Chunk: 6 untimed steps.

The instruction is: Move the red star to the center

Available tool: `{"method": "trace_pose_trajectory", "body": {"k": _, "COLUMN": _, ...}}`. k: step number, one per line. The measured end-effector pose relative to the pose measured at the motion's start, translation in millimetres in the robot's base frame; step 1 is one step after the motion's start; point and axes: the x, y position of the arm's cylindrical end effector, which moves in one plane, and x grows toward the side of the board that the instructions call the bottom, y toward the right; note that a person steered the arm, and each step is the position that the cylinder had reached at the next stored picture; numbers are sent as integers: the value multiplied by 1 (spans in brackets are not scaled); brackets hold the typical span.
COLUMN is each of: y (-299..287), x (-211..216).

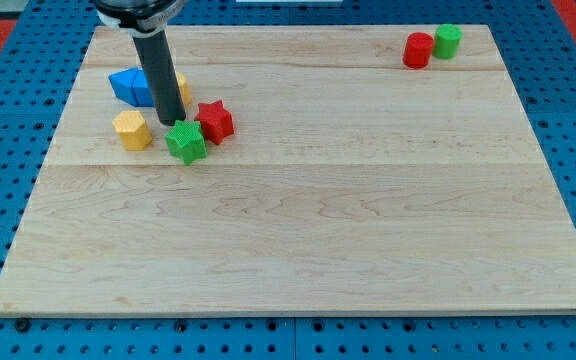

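Note:
The red star lies on the wooden board at the upper left. It touches the green star at its lower left. My tip stands just left of the red star and right above the green star, close to both. The dark rod rises from there to the view's top. A blue block and a yellow-orange block lie behind the rod, partly hidden by it.
A yellow hexagon-like block lies left of the green star. A red cylinder and a green cylinder stand together at the board's upper right corner. Blue perforated table surrounds the board.

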Motion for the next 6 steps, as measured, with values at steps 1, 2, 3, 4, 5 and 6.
{"method": "trace_pose_trajectory", "body": {"k": 1, "y": 1, "x": 14}}
{"method": "trace_pose_trajectory", "body": {"k": 2, "y": 15, "x": 13}}
{"method": "trace_pose_trajectory", "body": {"k": 3, "y": 61, "x": -3}}
{"method": "trace_pose_trajectory", "body": {"k": 4, "y": 108, "x": -12}}
{"method": "trace_pose_trajectory", "body": {"k": 5, "y": 118, "x": -12}}
{"method": "trace_pose_trajectory", "body": {"k": 6, "y": 118, "x": -13}}
